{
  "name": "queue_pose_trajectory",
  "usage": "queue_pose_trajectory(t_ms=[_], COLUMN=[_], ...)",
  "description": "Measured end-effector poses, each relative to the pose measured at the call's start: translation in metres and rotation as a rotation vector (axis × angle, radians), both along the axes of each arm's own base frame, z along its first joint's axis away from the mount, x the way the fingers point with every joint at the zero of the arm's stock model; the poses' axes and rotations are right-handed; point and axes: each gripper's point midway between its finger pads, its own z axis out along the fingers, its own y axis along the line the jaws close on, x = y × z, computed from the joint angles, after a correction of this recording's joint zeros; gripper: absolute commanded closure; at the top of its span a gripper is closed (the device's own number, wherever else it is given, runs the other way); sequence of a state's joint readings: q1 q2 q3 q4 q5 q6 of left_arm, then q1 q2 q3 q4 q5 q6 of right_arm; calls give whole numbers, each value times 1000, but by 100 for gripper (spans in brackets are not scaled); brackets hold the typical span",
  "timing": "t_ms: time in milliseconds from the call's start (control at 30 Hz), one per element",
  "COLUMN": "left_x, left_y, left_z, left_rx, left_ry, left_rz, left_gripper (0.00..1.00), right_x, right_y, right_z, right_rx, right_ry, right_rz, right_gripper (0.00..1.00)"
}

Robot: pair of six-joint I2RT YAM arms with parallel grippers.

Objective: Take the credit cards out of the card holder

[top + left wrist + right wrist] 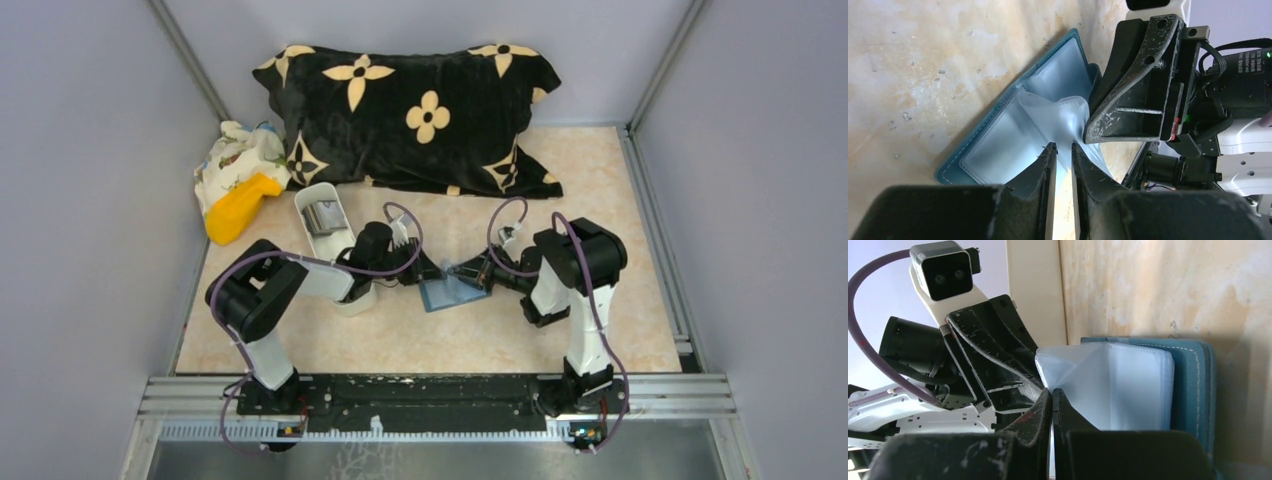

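The right gripper [1052,394], two scuffed black fingers, is pressed together on the edge of a clear plastic sleeve [1108,385], holding that leaf up off the stack beneath it. Facing it tip to tip, the left gripper [1063,148] has its jaws a narrow slit apart. The same raised sleeve runs into the slit, but whether it is clamped there cannot be told.

The sleeve belongs to a small blue-teal stitched card holder [993,145]. The holder lies opened like a book, flat on the tan marbled table [600,200], between the two grippers and near the middle of the table.

Just left of the holder, partly under the left arm, lies a long white oblong tray [357,301]. Flat grey and silvery credit cards [322,216] rest in its far end.

Beyond, against the back wall, sits a black plush pillow with cream flower shapes [420,110]. At the pillow's left corner are a patterned white cloth [235,150] and a yellow object [238,212], touching each other.
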State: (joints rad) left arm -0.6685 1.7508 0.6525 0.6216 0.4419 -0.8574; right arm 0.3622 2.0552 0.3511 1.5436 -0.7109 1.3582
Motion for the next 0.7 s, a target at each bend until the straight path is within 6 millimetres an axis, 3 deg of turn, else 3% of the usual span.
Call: queue_pose_trajectory(t_ms=[167,500,700], left_x=[1,2,4], left_y=[-6,-11,-13], left_z=[-11,-10,-8], left_rx=[-1,-8,-15], left_ry=[29,29,25], left_rz=[-9,-16,-22], left_gripper=[78,78,79], right_x=[-3,-1,-2], right_y=[-3,-3,-7], right_z=[0,11,17], right_rx=[-3,10,2], right_ry=[4,-34,-66], right_rz=[-6,-5,-24], right_gripper=[90,51,50])
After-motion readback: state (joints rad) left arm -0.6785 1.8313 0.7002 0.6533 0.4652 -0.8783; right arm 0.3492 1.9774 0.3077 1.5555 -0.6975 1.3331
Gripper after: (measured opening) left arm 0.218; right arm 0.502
